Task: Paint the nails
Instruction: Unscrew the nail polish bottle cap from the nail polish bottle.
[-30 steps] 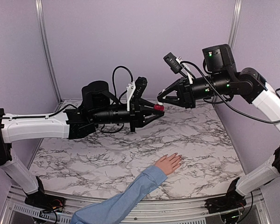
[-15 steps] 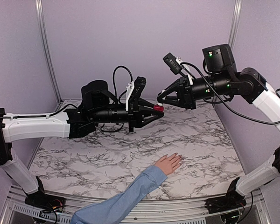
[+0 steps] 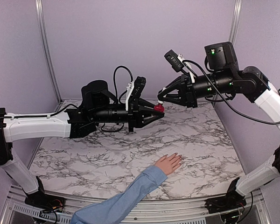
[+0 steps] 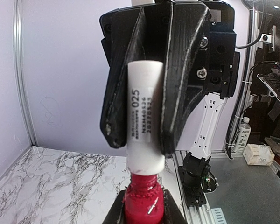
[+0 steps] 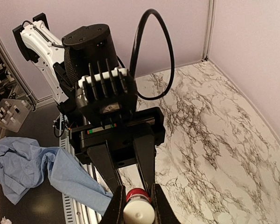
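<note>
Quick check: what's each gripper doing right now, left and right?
The left gripper is shut on the red polish bottle.
The right gripper is shut on the white cap.

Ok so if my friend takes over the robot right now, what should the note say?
Left claw: shut on the red polish bottle, held up in the air over the marble table.
Right claw: shut on the white cap, nose to nose with the left claw.
Hand: lying flat near the front edge of the table, well below both claws.
Done: bottle and cap are both gripped. The cap looks loosened and partly raised off the bottle.
Left: pull the cap off, then paint the nails. No brush is out, so painting has likely not begun.
</note>
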`<action>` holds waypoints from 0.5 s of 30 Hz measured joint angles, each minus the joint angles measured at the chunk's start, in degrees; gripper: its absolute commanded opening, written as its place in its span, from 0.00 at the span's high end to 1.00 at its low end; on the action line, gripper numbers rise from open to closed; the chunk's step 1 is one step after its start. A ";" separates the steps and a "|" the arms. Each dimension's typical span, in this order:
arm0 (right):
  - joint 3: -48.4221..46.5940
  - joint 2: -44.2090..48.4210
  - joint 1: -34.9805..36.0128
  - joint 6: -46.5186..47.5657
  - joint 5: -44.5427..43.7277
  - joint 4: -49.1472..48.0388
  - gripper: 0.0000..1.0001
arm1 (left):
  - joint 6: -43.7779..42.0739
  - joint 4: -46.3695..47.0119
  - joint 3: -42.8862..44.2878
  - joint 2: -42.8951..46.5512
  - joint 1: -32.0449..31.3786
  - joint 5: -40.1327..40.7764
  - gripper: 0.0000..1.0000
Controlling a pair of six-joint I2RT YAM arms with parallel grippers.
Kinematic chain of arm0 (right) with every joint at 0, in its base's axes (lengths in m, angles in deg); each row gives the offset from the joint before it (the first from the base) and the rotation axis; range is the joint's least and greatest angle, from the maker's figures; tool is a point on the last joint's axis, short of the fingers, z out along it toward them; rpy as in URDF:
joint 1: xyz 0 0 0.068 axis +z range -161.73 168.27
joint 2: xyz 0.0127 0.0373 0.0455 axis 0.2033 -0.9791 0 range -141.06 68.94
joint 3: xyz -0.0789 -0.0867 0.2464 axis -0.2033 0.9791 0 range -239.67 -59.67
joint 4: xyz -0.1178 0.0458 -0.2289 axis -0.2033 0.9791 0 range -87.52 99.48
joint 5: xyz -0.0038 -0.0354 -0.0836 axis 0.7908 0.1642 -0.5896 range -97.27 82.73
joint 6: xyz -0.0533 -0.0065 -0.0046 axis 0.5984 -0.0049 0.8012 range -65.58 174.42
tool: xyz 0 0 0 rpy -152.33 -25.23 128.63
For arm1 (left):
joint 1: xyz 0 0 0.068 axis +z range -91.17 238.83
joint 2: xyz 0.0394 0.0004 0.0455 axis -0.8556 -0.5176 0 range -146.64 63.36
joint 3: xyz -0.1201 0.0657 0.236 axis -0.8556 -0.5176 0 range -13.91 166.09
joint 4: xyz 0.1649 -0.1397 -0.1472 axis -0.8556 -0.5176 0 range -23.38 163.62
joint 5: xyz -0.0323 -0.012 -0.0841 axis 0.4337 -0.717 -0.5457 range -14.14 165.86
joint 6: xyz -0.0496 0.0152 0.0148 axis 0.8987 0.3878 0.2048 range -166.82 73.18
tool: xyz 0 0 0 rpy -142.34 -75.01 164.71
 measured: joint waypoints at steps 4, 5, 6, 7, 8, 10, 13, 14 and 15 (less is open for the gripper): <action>-0.02 0.00 0.00 0.20 -0.24 0.04 1.00 | 0.00 0.02 0.00 -0.09 0.02 0.02 1.00; -0.02 0.00 0.00 0.20 -0.33 0.11 1.00 | 0.00 0.02 0.00 -0.15 0.02 0.02 1.00; -0.02 0.00 0.00 0.22 -0.39 0.17 1.00 | 0.00 0.02 0.00 -0.17 0.02 0.02 1.00; -0.02 0.00 0.00 0.22 -0.44 0.26 1.00 | 0.00 0.00 -0.02 -0.22 0.02 0.04 1.00; -0.02 0.00 0.00 0.22 -0.48 0.31 1.00 | 0.00 0.00 -0.02 -0.24 0.02 0.02 1.00; -0.02 0.00 0.00 0.22 -0.52 0.35 1.00 | 0.00 0.00 -0.02 -0.28 0.02 0.04 1.00; -0.02 0.00 0.00 0.22 -0.59 0.35 1.00 | 0.00 0.00 -0.02 -0.28 0.04 0.07 1.00; -0.02 0.00 0.00 0.22 -0.66 0.35 1.00 | -0.02 0.00 -0.02 -0.28 0.04 0.07 1.00; -0.02 0.00 0.00 0.22 -0.70 0.35 1.00 | -0.02 0.00 -0.02 -0.28 0.09 0.07 1.00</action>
